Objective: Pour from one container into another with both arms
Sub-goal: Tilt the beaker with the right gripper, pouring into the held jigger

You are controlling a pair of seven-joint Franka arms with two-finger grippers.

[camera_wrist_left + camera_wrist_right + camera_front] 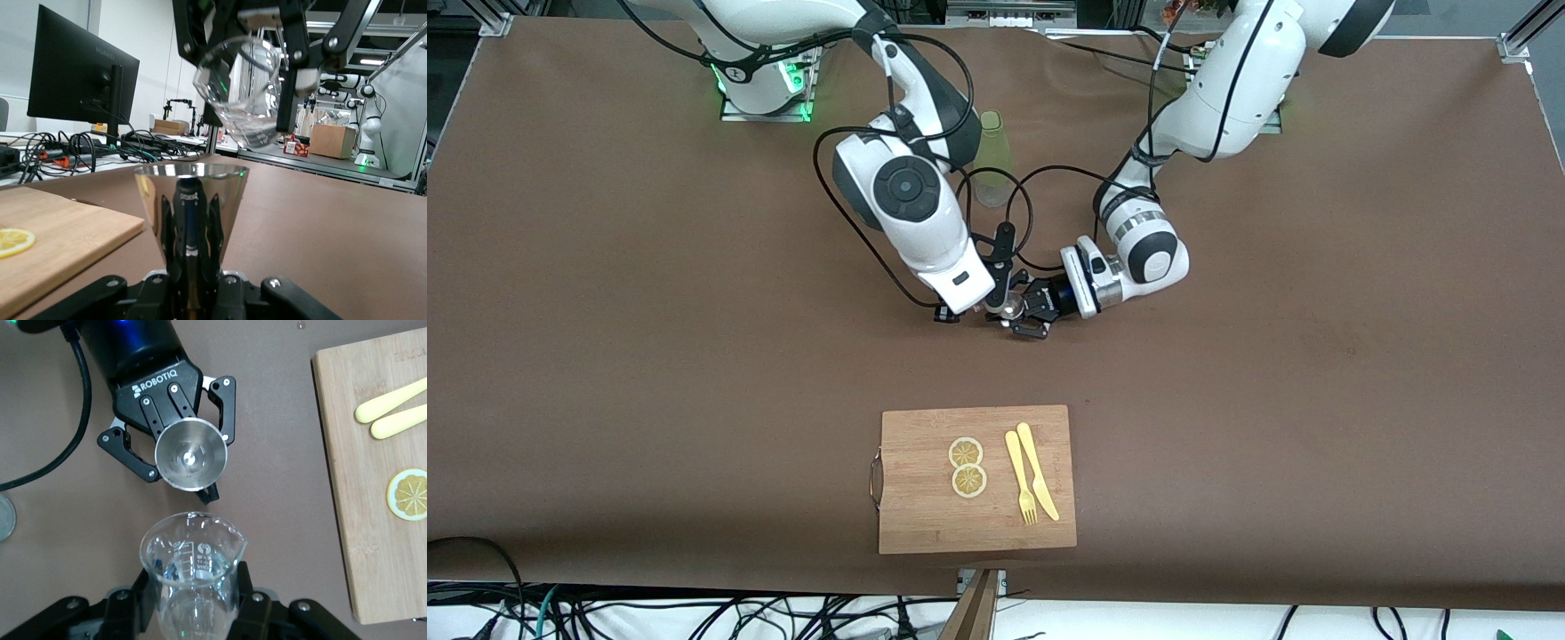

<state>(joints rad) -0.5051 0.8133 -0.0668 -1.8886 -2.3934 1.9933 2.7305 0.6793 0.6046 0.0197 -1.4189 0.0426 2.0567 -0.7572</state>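
Observation:
A steel cone-shaped cup (190,200) stands upright with my left gripper (191,267) shut on its lower part, low over the brown table (1227,373) near its middle. From above, the cup (190,457) shows a bare shiny bottom. Tilted over it is a clear glass beaker (193,567) with printed marks, and my right gripper (193,603) is shut on its body. From the left wrist the beaker (240,87) hangs above the cup's rim, lip toward it. In the front view the two grippers meet, the left (1024,313) beside the right (999,289).
A wooden cutting board (925,524) lies nearer the front camera, carrying two lemon slices (966,452), a yellow fork (1021,484) and a yellow knife (1039,471). A pale green bottle (992,160) stands by the right arm's elbow. Black cables loop around both wrists.

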